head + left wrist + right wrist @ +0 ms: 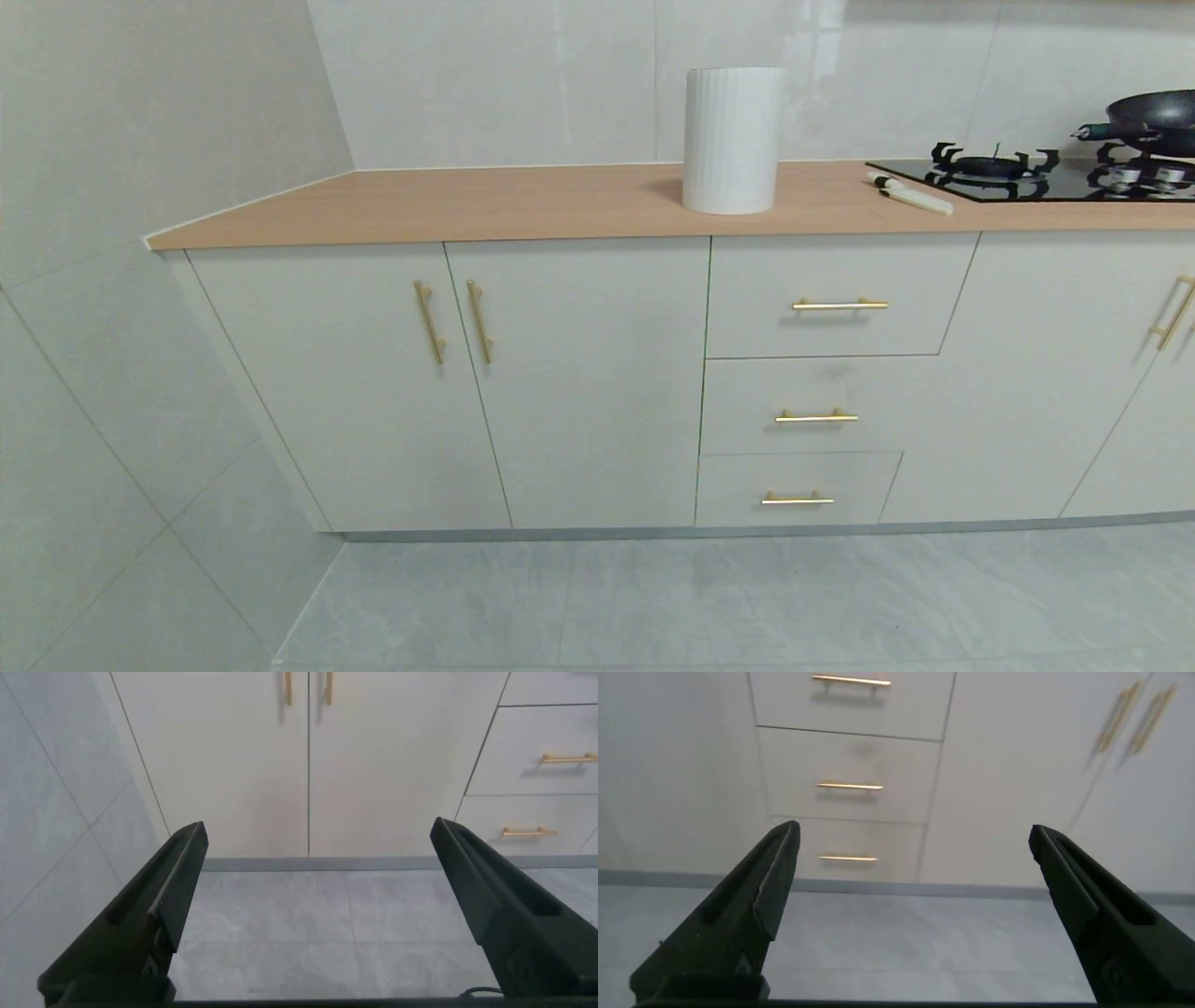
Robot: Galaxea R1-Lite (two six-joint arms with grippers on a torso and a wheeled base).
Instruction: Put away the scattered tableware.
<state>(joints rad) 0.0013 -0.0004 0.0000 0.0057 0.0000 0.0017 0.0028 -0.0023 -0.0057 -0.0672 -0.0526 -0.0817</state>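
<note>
No print can be read. The canister (pixel 733 140), bench (pixel 467 201), cabinet doors (pixel 457 383), drawers (pixel 831 271) and hob (pixel 1027 187) all show plain faces, with no legible label, number or sign.

A container (pixel 731 140) stands on the countertop (pixel 523 201); a utensil (pixel 910 194) lies to its right, just beside the stove (pixel 1027 177). Three drawers (pixel 831 303) stack below, with cabinet doors (pixel 448 373) to their left.

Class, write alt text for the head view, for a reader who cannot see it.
A white ribbed canister stands on a wooden countertop, with a pale-handled utensil lying beside a black gas hob carrying a dark pan. Below are closed pale cabinet doors and three drawers with gold handles.
</note>
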